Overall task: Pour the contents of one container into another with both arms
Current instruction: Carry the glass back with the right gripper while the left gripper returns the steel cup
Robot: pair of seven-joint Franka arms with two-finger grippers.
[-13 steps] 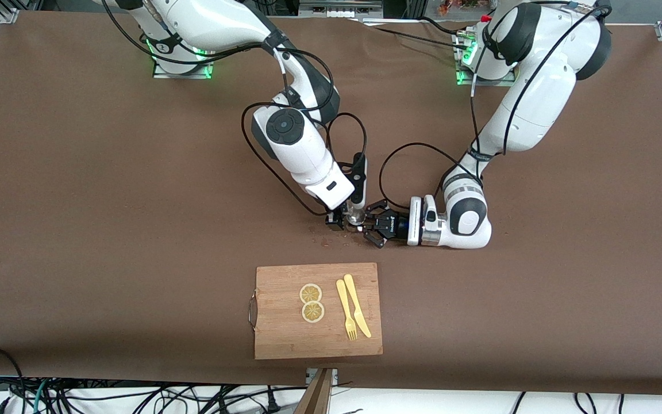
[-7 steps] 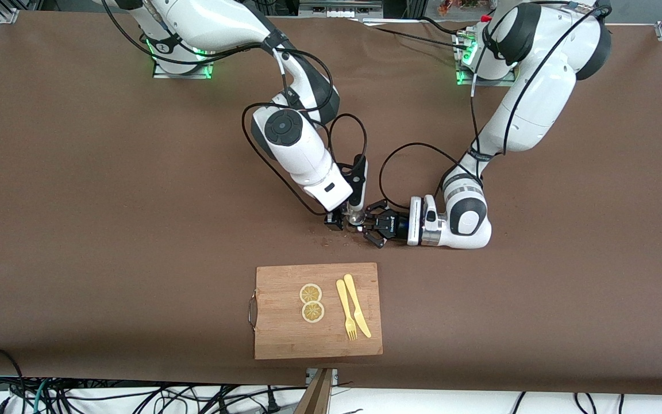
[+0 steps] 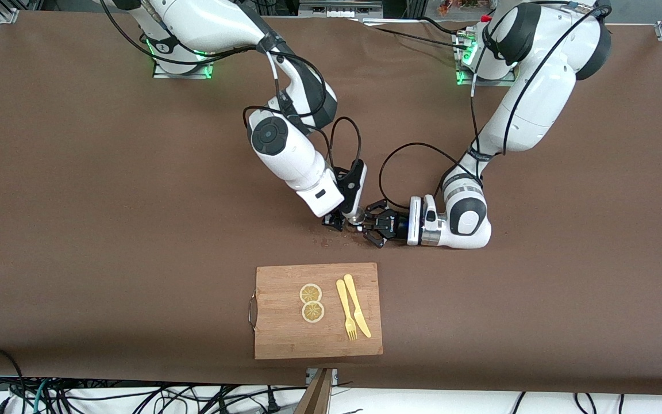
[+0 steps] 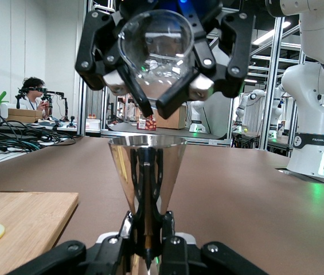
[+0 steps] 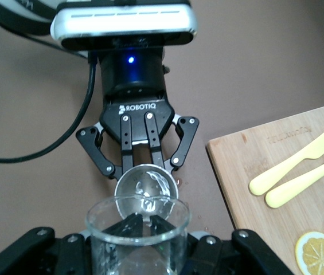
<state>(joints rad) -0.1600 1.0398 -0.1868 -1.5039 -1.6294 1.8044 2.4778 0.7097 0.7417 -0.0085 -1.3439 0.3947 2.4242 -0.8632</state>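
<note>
Where the table lies nearest the front camera, a board (image 3: 318, 310) carries two lemon slices (image 3: 311, 302), a fork (image 3: 346, 310) and a knife (image 3: 357, 306), all placed as they were a second ago. Just farther from the camera than the board, small wet drops (image 3: 331, 240) spot the brown table (image 3: 107, 230). Over those drops the two grippers meet. Left gripper (image 3: 370, 226), reaching in low and level from the left arm's end, is clenched on the stem of a metal jigger (image 4: 147, 172) that stands upright, cup mouth up; unchanged from the earlier frames. Right gripper (image 3: 342, 218) is clamped around a clear glass (image 5: 138, 232), tipped mouth-down over the jigger; the left wrist view shows the glass rim (image 4: 157, 43) directly above the jigger's mouth, apart from it. Liquid sits in the jigger's bowl (image 5: 146, 188). Compared with a second ago, the right arm's wrist (image 3: 293, 155) has rolled toward its base and risen slightly, so the glass is tilted less steeply. Left arm (image 3: 515, 121) shows no shift.
</note>
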